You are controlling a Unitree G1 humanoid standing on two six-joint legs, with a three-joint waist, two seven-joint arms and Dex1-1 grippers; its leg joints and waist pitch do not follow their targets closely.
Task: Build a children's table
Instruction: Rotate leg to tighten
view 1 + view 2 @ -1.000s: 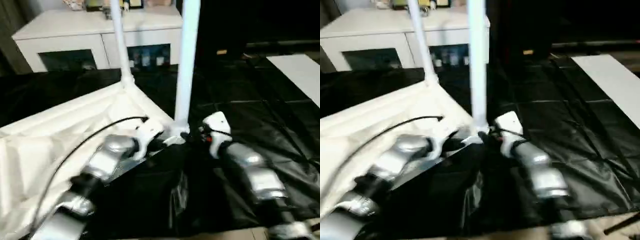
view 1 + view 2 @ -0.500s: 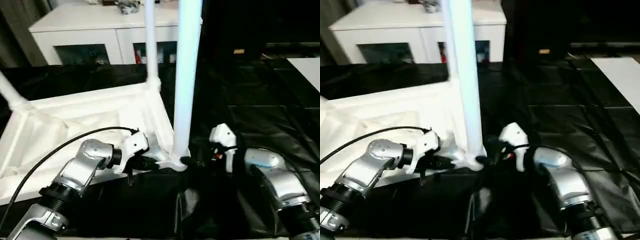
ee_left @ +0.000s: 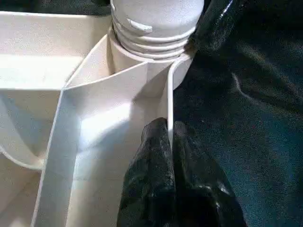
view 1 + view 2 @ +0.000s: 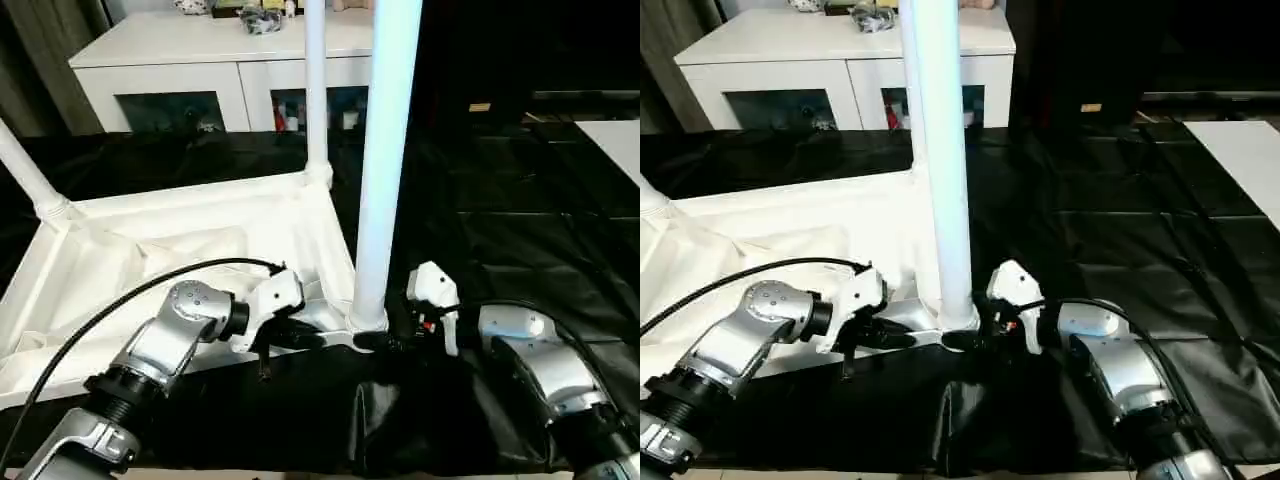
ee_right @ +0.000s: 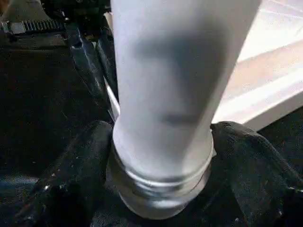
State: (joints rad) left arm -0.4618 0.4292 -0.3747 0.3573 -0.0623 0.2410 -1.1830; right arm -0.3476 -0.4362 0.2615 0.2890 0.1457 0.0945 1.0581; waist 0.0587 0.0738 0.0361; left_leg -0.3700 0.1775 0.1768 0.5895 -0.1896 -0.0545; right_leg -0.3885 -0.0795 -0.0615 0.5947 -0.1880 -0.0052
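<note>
Right wrist view, right gripper (image 5: 163,170) fingers astride leg (image 5: 165,71) base, left gripper (image 3: 168,142) pinching tabletop (image 3: 71,71) rim

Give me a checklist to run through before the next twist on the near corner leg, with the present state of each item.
1. Left gripper pinched shut on the tabletop's thin edge wall beside the corner socket: ok.
2. Right gripper has a finger on each side of the near leg at its base: ok.
3. Near leg stands upright in the socket: ok.
4. Leg screwed fully home: not ok, thread rings still show above the socket in the left wrist view.
5. Far right leg and far left leg stand in their corners: ok.
6. Fourth leg fitted: cannot tell.
</note>
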